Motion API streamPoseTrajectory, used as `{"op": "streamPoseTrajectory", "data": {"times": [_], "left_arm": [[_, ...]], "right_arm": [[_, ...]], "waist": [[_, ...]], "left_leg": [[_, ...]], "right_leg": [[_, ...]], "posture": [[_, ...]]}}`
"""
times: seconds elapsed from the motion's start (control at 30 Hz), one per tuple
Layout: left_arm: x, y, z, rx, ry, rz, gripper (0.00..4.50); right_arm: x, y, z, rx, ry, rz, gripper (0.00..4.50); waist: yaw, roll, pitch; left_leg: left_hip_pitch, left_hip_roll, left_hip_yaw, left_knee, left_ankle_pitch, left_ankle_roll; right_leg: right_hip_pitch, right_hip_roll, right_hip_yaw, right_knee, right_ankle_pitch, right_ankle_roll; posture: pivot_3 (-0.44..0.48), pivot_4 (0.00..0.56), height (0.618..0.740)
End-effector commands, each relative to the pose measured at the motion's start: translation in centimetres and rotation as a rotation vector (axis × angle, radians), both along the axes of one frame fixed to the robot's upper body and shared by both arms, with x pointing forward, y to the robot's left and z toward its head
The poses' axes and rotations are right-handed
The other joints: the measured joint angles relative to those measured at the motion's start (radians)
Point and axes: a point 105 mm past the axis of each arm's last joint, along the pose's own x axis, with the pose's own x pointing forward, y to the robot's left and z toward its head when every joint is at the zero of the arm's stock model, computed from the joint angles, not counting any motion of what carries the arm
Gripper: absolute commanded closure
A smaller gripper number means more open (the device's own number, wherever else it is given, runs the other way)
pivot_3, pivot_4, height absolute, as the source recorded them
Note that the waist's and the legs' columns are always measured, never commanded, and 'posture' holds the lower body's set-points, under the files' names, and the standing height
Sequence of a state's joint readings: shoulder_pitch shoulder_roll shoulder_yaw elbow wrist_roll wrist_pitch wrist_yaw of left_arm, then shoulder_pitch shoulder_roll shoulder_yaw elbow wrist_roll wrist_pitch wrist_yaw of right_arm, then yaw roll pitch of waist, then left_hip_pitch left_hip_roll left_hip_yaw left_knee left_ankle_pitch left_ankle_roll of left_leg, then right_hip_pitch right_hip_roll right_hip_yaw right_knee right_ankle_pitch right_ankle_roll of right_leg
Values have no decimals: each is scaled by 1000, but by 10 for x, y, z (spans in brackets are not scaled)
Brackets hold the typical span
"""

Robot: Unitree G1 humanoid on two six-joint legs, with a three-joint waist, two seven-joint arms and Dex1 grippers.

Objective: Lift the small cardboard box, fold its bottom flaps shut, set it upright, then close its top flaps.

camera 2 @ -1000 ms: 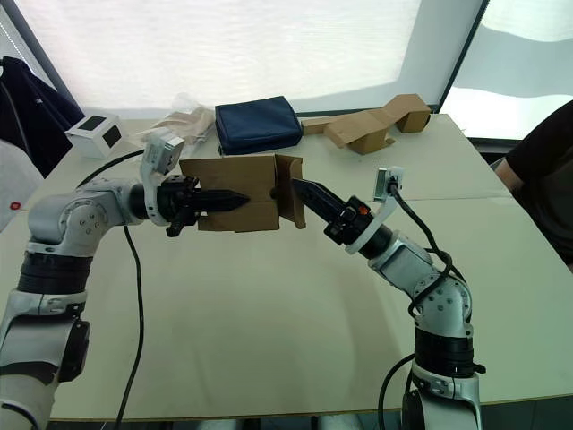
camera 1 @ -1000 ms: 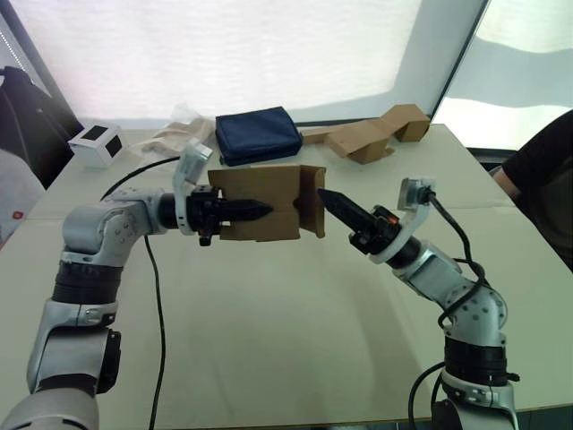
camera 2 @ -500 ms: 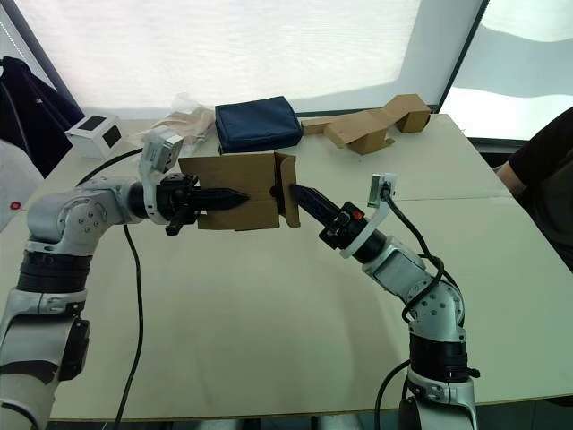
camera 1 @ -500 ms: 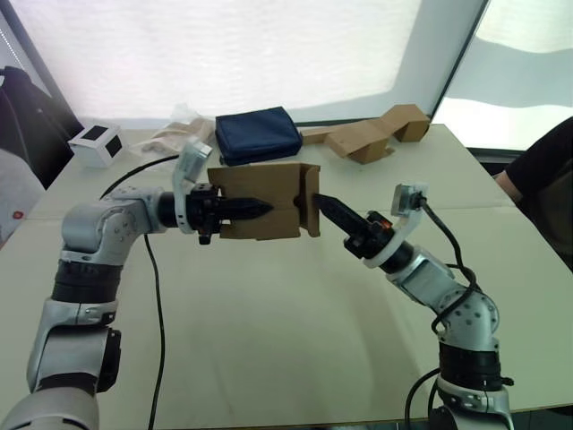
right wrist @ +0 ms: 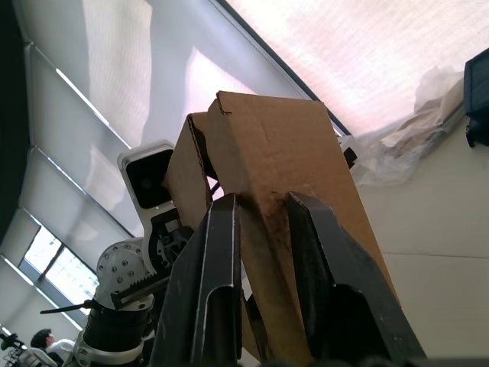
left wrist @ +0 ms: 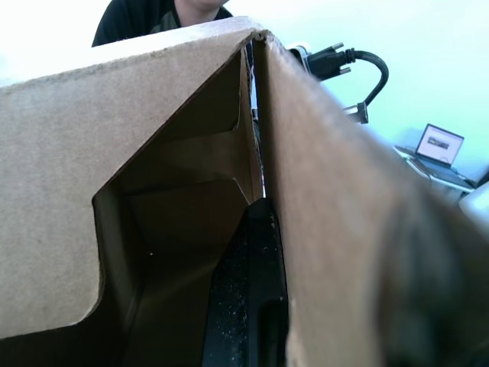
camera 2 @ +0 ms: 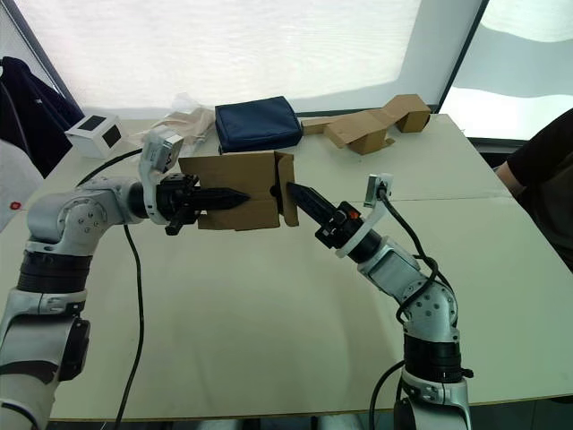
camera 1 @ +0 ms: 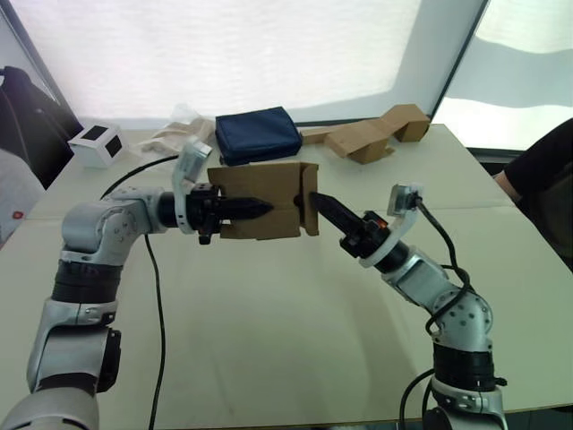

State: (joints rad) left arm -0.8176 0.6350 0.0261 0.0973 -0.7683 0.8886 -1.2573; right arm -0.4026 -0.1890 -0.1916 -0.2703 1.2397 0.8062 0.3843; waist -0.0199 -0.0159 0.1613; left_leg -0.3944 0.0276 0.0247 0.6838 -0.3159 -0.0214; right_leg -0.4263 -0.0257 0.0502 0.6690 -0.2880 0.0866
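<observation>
Head views: the small plain brown corrugated cardboard box (camera 1: 260, 202) hangs in the air above the pale table (camera 1: 269, 331), its wall clamped between the closed black fingers of the left gripper (camera 1: 260, 210). The right gripper (camera 2: 292, 192) touches the box's flapped end.

Left wrist view: one finger (left wrist: 248, 298) lies inside the rough cardboard.

Right wrist view: the right gripper's fingers (right wrist: 221, 267) stand slightly parted, their tips against a matte flap (right wrist: 263, 153).
</observation>
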Motion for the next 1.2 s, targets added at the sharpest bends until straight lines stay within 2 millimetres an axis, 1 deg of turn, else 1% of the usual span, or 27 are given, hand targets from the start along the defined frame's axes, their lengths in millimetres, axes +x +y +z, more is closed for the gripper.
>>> {"op": "streamPoseTrajectory", "data": {"times": [0.03, 0.27, 0.47, 0.63, 0.73, 0.87, 1.0, 1.1, 1.13, 1.2], "left_arm": [[-2, -1, 7, -10, -48, 3, 4500], [-2, -6, 2, -7, -43, -1, 4500], [0, -4, 1, -13, -41, 13, 4500], [2, -4, 1, -17, -43, 20, 4500], [2, -4, 2, -18, -44, 21, 4500], [2, -2, 4, -20, -45, 22, 4500], [2, 3, 10, -32, -46, 23, 4500], [2, 4, 9, -31, -44, 23, 4500], [1, 4, 9, -30, -43, 23, 4500], [1, 4, 8, -30, -42, 23, 4500]], "right_arm": [[-8, 7, 10, 26, -41, 22, 3547], [-9, 16, 9, 29, -37, 30, 3547], [-11, 19, 12, 60, -28, 29, 3547], [-19, 27, 11, 76, -21, 69, 3547], [-21, 28, 10, 74, -18, 80, 3547], [-21, 20, 10, 70, -16, 62, 3547], [-19, 1, 11, 62, -18, 21, 3547], [-19, -6, 12, 63, -17, 10, 3547], [-20, -7, 12, 62, -17, 8, 4080], [-20, -8, 12, 59, -17, 5, 4454]], "waist": [[0, 0, 0], [-1, 0, 0], [0, 0, 0], [0, 0, 0], [0, 0, 0], [0, 0, 0], [0, 0, 0], [0, 0, 0], [0, 0, 0], [-1, 0, 0]], "left_leg": [[0, 0, 0, 0, 0, 0], [0, 0, 0, 0, 0, 0], [0, 0, 0, 0, 0, 0], [0, 0, 0, 0, 0, 0], [0, 0, 0, 0, 0, 0], [0, 0, 0, 0, 0, 0], [0, 0, 0, 0, 0, 0], [0, 0, 0, 0, 0, 0], [0, 0, 0, 0, 0, 0], [0, 0, 0, 0, 0, 0]], "right_leg": [[0, 0, 0, 0, 0, 0], [0, 0, 0, 0, 0, 0], [0, 0, 0, 0, 0, 0], [0, 0, 0, 0, 0, 0], [0, 0, 0, 0, 0, 0], [0, 0, 0, 0, 0, 0], [0, 0, 0, 0, 0, 0], [0, 0, 0, 0, 0, 0], [0, 0, 0, 0, 0, 0], [0, 0, 0, 0, 0, 0]], "posture": [[0, 150, 740], [0, 150, 740], [0, 150, 740], [0, 150, 740], [0, 150, 740], [0, 150, 740], [0, 150, 740], [0, 150, 740], [0, 150, 740], [0, 150, 740]]}}
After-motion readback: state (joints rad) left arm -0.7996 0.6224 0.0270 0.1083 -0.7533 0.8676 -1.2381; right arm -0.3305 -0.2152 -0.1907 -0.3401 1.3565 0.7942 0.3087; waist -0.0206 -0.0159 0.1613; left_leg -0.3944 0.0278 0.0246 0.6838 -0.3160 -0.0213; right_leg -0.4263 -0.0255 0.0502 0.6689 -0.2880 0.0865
